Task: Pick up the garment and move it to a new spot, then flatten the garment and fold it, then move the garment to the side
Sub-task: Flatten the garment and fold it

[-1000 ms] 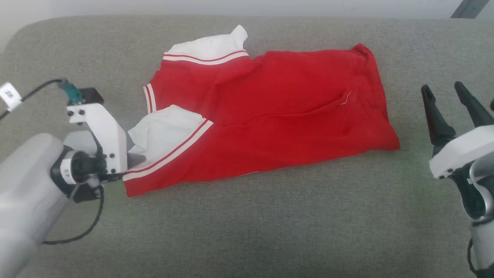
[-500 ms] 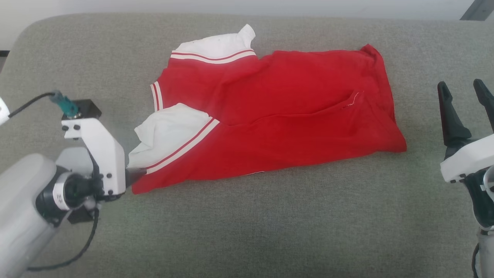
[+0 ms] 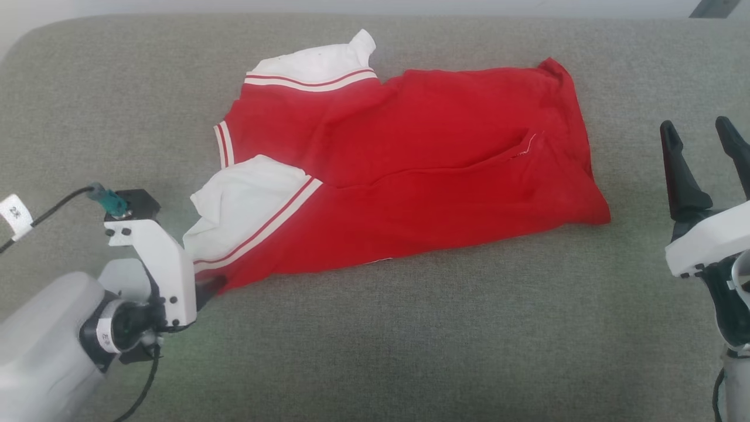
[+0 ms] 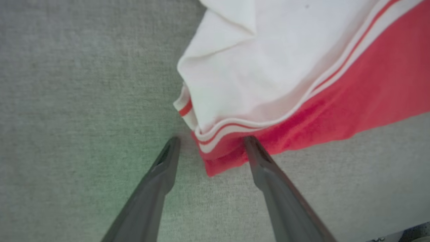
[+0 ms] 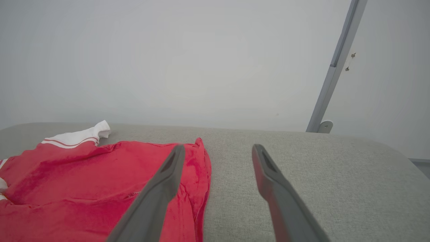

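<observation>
left gripper (image 4: 211,138): spread wide, pinching nothing. red corner of the garment (image 4: 302,84) right btwn the two dark fingers (image 4: 158,181), lying flat on the grey cushion (image 4: 74,84). tip of one finger touching the red hem, or just over it; can't tell which. other finger beside the corner, over bare cushion, not touching cloth. white part w/ red stripes just past the tips, red part off to one side.

from the head: left gripper (image 3: 212,285) low at the near left corner of the garment (image 3: 422,170), most of the fingers hidden behind its white bracket (image 3: 158,264), only one dark tip poking out at the red edge.

right gripper (image 3: 695,125): also spread wide, empty, touching nothing. garment apart from it, off to its left side, bare cushion (image 3: 375,351) btwn them. in its own wrist view right gripper (image 5: 218,147) over the cushion (image 5: 336,188), garment (image 5: 84,181) to the left of its fingers, pale wall (image 5: 201,60) and a grey metal bar (image 5: 336,67) beyond the tips.

writing: small white tag (image 3: 15,214) on the black cable (image 3: 55,202) behind the left gripper, dark marks on it, looks like "2" plus one more sign, too small to read for sure. round white sticker (image 3: 104,339) on the left wrist w/ tiny dark marks, not readable. green plug (image 3: 106,200) on top of the bracket.
</observation>
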{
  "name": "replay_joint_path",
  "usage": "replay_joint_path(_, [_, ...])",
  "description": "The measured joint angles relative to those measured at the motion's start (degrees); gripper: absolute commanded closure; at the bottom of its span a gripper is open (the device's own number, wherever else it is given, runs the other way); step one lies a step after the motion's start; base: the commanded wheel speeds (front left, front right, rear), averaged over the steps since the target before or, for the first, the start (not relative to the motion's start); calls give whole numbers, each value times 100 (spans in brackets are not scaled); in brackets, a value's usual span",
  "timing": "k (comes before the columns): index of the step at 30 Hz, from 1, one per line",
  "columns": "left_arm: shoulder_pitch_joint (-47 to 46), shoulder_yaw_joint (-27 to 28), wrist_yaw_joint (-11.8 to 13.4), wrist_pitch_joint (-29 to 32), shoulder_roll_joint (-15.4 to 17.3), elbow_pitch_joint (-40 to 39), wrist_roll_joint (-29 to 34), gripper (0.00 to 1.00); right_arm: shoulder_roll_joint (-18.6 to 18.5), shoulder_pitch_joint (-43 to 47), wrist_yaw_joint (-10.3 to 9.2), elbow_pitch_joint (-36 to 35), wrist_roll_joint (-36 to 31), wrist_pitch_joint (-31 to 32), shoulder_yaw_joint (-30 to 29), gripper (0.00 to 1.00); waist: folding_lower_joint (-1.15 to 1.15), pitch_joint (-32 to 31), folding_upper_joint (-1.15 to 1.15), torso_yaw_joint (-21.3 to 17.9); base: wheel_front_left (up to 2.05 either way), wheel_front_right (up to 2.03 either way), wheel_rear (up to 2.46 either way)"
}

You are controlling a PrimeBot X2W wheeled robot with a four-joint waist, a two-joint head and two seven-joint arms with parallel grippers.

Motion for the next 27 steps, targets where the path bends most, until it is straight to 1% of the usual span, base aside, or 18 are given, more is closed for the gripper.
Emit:
replay_joint_path(3, [-8,7,-269,-226,-178,428,51,0,-2,5,0,-31,-7,55,2,0,0,24,0,-12,0,0,0])
replay_joint_path(5, [-82,-70,-449,-311,-270,672,197,0,-13,6,0,-48,-7,107,15,0,0,35,0,-14,0,0,0])
replay_joint_path(7, [-154,-76,-554,-347,-403,931,194,0,-26,9,0,-60,-2,159,16,0,0,39,1,-6,0,0,0])
replay_joint_path(8, [-227,-105,-650,-291,-500,1159,190,21,-41,13,0,-64,3,232,38,0,0,40,0,1,0,0,0])
replay_joint_path(9, [-270,-108,-731,-283,-547,1256,176,70,-49,13,0,-57,30,302,57,0,0,39,1,9,0,0,0])
replay_joint_path(10, [-305,-119,-804,-288,-573,1336,179,100,-53,18,0,-32,78,405,81,0,0,38,0,14,0,0,0])
replay_joint_path(14, [-419,-167,-1024,-283,-687,1626,194,100,-116,109,0,153,192,929,200,0,0,43,0,55,0,0,0])
replay_joint_path(18, [-537,-221,-1168,-227,-803,1806,224,100,-183,116,0,443,338,1571,265,0,0,61,0,121,0,0,0])
replay_joint_path(25, [-715,-276,-1361,-245,-977,2008,274,100,-242,-248,0,1146,475,2641,383,0,0,153,1,247,0,0,0])
replay_joint_path(27, [-745,-287,-1395,-245,-1005,2043,286,100,-252,-325,-1,1235,472,2735,421,0,0,167,0,267,0,0,0])
